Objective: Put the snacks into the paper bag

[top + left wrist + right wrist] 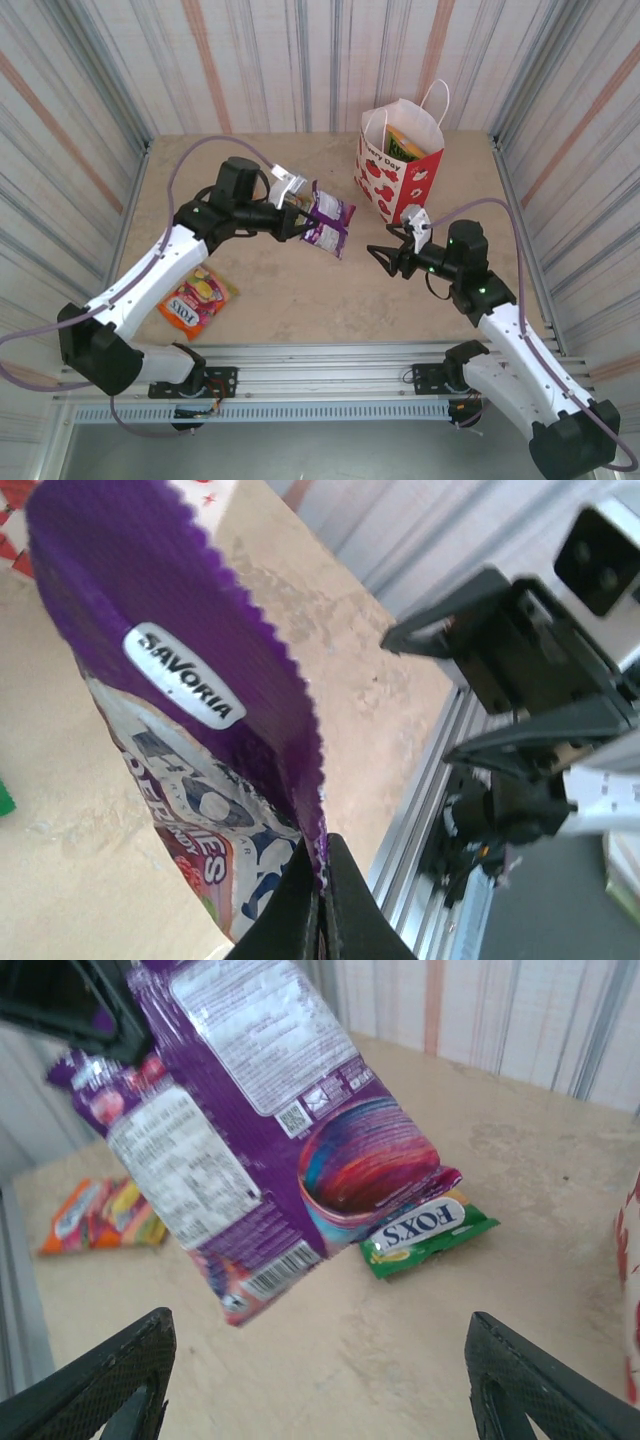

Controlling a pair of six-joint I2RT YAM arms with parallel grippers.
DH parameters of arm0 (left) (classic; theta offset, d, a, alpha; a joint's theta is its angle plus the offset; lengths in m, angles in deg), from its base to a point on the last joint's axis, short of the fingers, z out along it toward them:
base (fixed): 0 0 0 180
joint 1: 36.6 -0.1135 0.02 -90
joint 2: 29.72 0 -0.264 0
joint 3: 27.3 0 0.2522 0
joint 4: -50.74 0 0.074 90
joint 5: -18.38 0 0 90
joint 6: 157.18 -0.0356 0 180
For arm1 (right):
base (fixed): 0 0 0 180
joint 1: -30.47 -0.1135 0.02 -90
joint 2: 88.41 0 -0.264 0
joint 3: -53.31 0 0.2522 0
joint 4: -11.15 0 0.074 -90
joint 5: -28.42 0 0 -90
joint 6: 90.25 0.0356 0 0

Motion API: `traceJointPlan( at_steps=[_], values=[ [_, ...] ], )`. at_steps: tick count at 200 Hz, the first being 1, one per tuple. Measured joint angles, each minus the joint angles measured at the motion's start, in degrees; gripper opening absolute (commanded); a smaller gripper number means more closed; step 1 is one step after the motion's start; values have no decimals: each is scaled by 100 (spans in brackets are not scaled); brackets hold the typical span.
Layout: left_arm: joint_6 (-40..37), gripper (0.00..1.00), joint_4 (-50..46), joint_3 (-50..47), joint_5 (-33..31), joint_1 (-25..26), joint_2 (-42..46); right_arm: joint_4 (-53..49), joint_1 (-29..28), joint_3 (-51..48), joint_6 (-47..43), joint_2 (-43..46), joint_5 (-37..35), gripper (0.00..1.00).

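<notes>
Left jaws: pinched tight on the purple packet [200, 730] at its crimped edge, so it hung clear above the table [290, 290].
Right jaws: spread wide and empty, facing that packet, probably to take it.
Paper bag [400, 170]: stood upright at back right, mouth open, with a green-yellow packet [403, 143] inside.
On the table: a green packet [425, 1235] and an orange packet [197, 297] lay flat.

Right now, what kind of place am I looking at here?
Probably a robot lab test cell, not a home or shop: a tabletop boxed in by striped panels, with robot arms bolted to an aluminium rail.
</notes>
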Motion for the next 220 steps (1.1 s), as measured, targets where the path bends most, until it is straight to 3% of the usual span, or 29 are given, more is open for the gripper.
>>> traceJointPlan(
  at_steps=[39, 89, 145, 220],
  values=[
    [-1801, 0, -1497, 951, -199, 291, -4, -940, 116, 710, -1261, -155, 365, 76],
    [-3298, 0, -2522, 1069, -1043, 876, -15, -1694, 140, 1718, -2170, -879, 879, 74],
    [-4035, 0, -2702, 1093, -1523, 1191, -15, -2315, -107, 2260, -2697, -1692, 1637, 74],
    [-4389, 0, -2653, 1095, -1628, 1320, -13, -3042, -798, 2761, -3075, -2671, 1937, 71]
  ],
)
